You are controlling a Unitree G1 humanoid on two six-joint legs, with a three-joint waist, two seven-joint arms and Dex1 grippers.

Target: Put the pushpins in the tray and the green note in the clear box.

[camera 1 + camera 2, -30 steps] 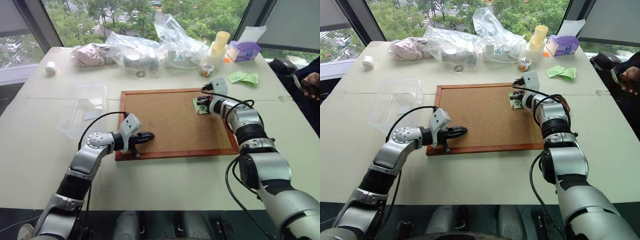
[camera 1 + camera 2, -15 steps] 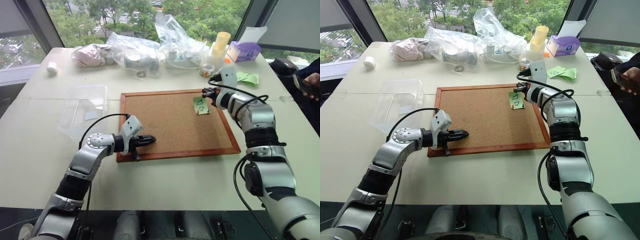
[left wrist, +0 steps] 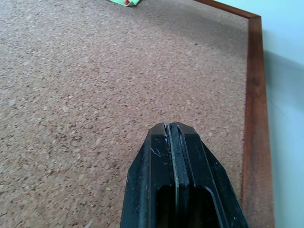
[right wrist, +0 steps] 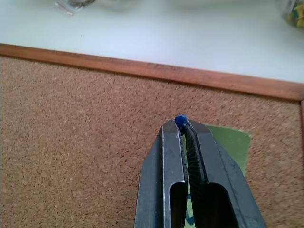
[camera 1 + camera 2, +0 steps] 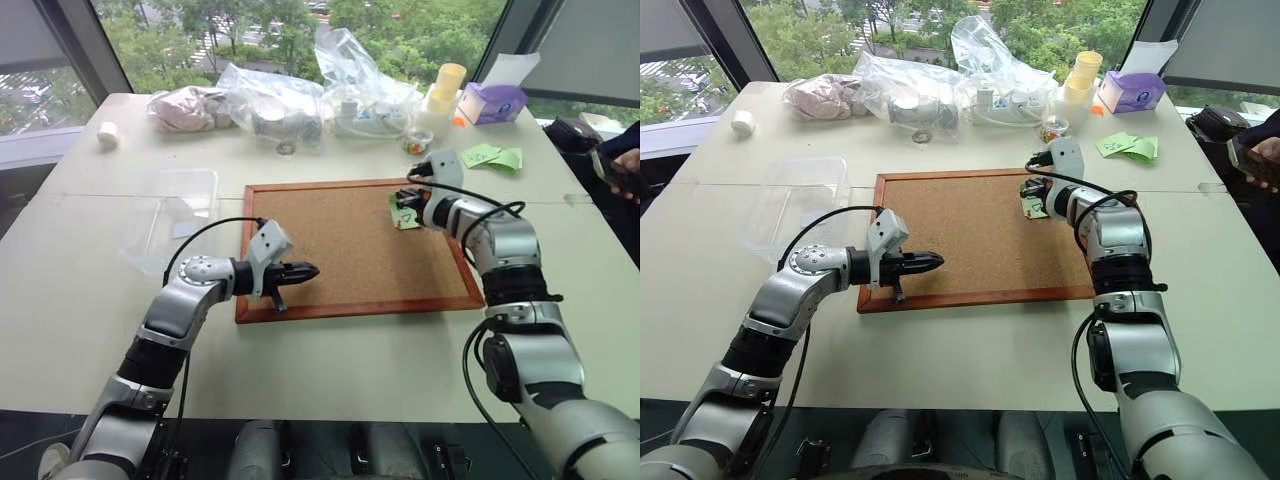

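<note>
A: What does the right wrist view give that the head views miss?

B: A tiny blue-headed pushpin (image 4: 180, 120) pinched at the tips of the right gripper (image 4: 183, 127), whose two black fingers are clamped on it. Under them lies the small light-green square sticky note (image 4: 232, 144), flat on the cork. In the head views the right gripper (image 5: 409, 203) covers part of the green note (image 5: 403, 214) and the pin is too small to make out.

A: And the left wrist view?

B: The left gripper (image 3: 172, 128) has its fingers pressed together with nothing between them, over bare cork near the wooden frame. From the head it hovers over the near left part of the big wood-framed cork board (image 5: 345, 290).

A: Where are the containers?

B: The transparent rectangular plastic box (image 5: 172, 214) sits on the white table (image 5: 350, 350) just left of the board. The tray cannot be told among the things at the far edge.

A: What else is there?

B: Clear plastic bags (image 5: 275, 98), a purple tissue box (image 5: 489, 101), pale green paper slips (image 5: 490, 156) and a person's hand (image 5: 628, 160) at the right edge.
</note>
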